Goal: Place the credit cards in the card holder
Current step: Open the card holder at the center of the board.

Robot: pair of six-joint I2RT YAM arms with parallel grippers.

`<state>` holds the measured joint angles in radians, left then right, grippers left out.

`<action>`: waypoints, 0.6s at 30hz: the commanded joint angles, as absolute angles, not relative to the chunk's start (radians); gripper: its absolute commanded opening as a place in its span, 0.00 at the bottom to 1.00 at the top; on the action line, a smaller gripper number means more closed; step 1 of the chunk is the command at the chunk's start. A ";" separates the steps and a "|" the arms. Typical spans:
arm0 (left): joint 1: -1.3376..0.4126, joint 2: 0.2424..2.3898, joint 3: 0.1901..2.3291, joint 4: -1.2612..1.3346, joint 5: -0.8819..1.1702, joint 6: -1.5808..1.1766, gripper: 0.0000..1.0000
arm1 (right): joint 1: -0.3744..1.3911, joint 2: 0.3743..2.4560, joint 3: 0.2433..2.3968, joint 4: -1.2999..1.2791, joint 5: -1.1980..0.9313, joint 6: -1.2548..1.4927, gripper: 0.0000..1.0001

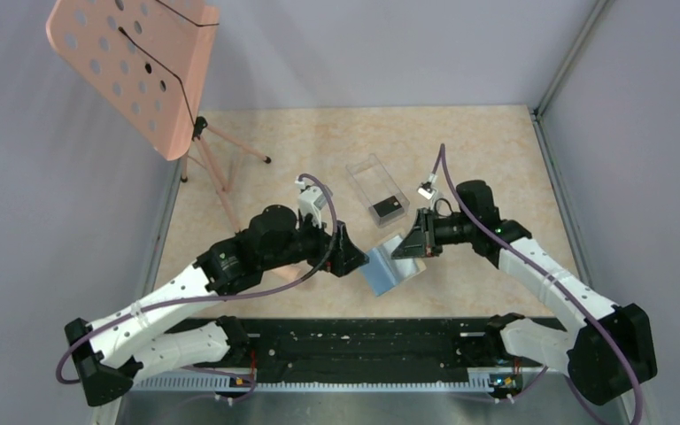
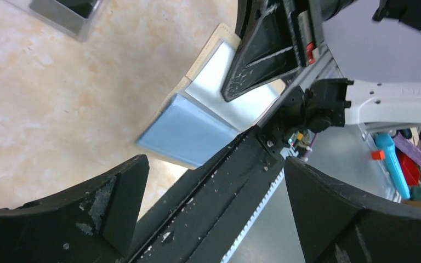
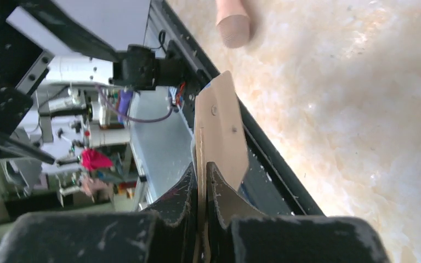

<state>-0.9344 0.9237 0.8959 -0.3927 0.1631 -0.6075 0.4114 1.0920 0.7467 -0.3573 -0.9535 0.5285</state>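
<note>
Right gripper (image 3: 202, 178) clamped on tan flap of card holder (image 3: 222, 129), left gripper (image 2: 214, 170) spread wide and empty beside it, credit card (image 1: 388, 209) inside clear box (image 1: 365, 175)

credit card (image 1: 388, 209) in box (image 1: 365, 175), card holder (image 1: 396, 266) before it

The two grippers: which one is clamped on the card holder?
The right gripper: it pinches a tan flap of the card holder. The left gripper is wide open and grips nothing.
</note>
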 commanded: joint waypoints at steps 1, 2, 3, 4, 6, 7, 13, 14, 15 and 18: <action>-0.931 0.926 0.925 -0.335 0.046 -0.616 0.99 | 0.384 1.053 0.648 -0.122 -0.816 0.728 0.00; -0.931 0.935 0.925 -0.333 0.057 -0.617 0.99 | 0.380 1.053 0.608 -0.055 -0.790 0.768 0.00; -0.931 0.944 0.924 -0.331 0.065 -0.621 0.99 | 0.378 1.050 0.565 0.005 -0.770 0.812 0.00; -0.931 0.953 0.922 -0.326 0.077 -0.625 0.99 | 0.377 1.047 0.523 0.073 -0.748 0.860 0.00; -0.931 0.971 0.914 -0.310 0.105 -0.633 0.99 | 0.376 1.046 0.442 0.177 -0.698 0.947 0.00; -0.931 0.980 0.909 -0.297 0.120 -0.638 0.99 | 0.376 1.046 0.405 0.216 -0.677 0.971 0.00; -0.931 1.024 0.875 -0.230 0.165 -0.660 0.99 | 0.375 1.073 0.285 0.278 -0.584 1.000 0.00; -0.931 1.032 0.870 -0.221 0.168 -0.664 0.99 | 0.376 1.081 0.280 0.273 -0.573 0.997 0.00; -0.931 1.039 0.865 -0.213 0.174 -0.667 0.99 | 0.375 1.091 0.274 0.270 -0.565 0.994 0.00; -0.932 1.078 0.870 -0.212 0.192 -0.666 0.99 | 0.376 1.113 0.274 0.226 -0.539 0.968 0.00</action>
<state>-0.9344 1.0420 0.8719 -0.2852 0.1551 -0.6544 0.3832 1.0916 0.2733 0.1726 -0.6010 0.9653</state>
